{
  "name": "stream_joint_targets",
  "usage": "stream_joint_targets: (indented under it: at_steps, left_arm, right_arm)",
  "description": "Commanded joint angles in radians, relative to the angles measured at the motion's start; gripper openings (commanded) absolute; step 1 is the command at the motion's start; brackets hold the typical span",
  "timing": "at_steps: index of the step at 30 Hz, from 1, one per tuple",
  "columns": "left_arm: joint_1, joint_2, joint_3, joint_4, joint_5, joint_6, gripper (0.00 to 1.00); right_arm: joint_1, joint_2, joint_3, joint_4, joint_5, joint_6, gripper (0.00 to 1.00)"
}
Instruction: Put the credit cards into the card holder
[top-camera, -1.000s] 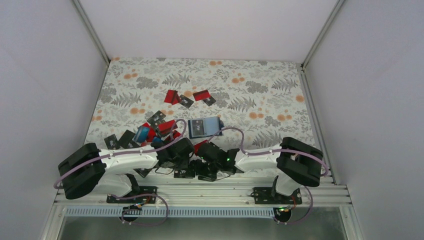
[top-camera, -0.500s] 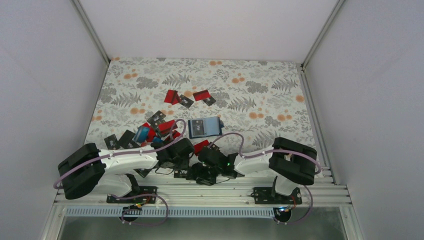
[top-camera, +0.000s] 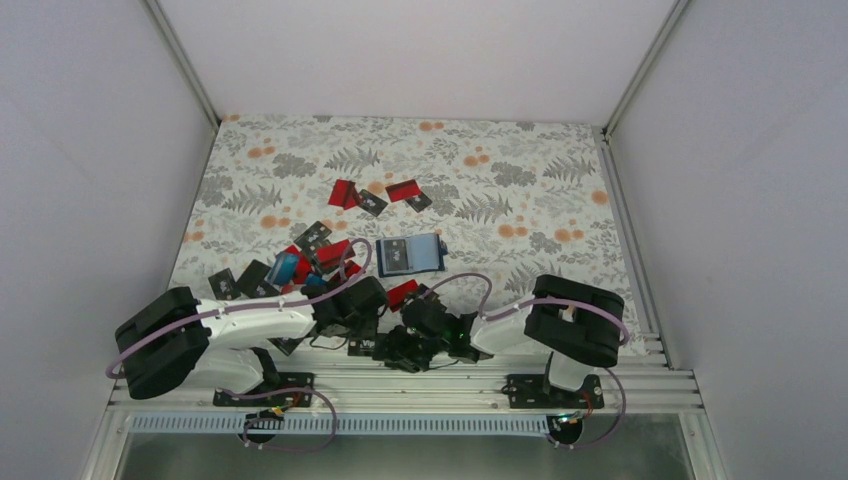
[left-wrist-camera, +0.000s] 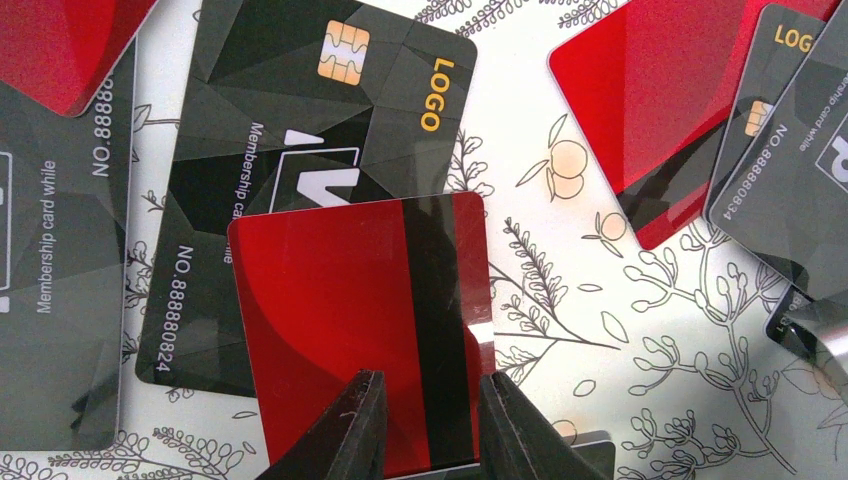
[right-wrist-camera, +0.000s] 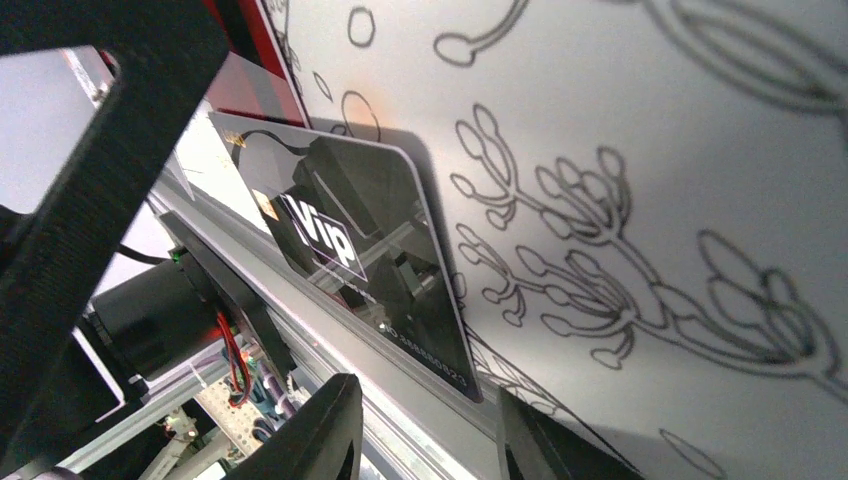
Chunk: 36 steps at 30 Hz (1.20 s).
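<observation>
Several credit cards lie on the floral table, most in a heap at near left (top-camera: 300, 262). The card holder (top-camera: 410, 254) lies open at the middle, lighter blue inside showing. My left gripper (left-wrist-camera: 428, 378) is slightly open, its tips right over a red card with a black stripe (left-wrist-camera: 330, 320) that lies flat on a black card (left-wrist-camera: 300, 120). My right gripper (right-wrist-camera: 425, 388) is open and empty at the table's near edge. A black Vip card (right-wrist-camera: 370, 260) lies just ahead of it, its corner over the metal rail (right-wrist-camera: 330, 335). In the top view both grippers (top-camera: 352, 325) (top-camera: 398, 348) sit close together.
Two more red cards (top-camera: 345, 193) (top-camera: 403, 189) lie farther back. Another red card (left-wrist-camera: 650, 120) and grey-black cards (left-wrist-camera: 790, 130) lie right of my left gripper. White walls enclose the table on three sides.
My right arm has turned and lowered a little. My left arm has stayed still.
</observation>
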Motion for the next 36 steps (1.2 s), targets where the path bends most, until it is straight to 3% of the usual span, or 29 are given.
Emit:
stream_joint_targets:
  at_steps: [1, 23, 36]
  left_arm:
    - [-0.009, 0.019, -0.032, -0.042, 0.036, -0.001, 0.26]
    - [-0.01, 0.025, -0.043, -0.01, 0.058, 0.002, 0.25]
    - [-0.011, -0.031, -0.016, -0.044, 0.04, 0.0, 0.24]
  right_arm:
    - [-0.03, 0.03, -0.049, 0.058, 0.092, 0.033, 0.34]
    - [-0.053, 0.033, -0.051, 0.166, 0.102, -0.027, 0.05]
    - [-0.067, -0.016, -0.036, 0.176, 0.127, -0.11, 0.04]
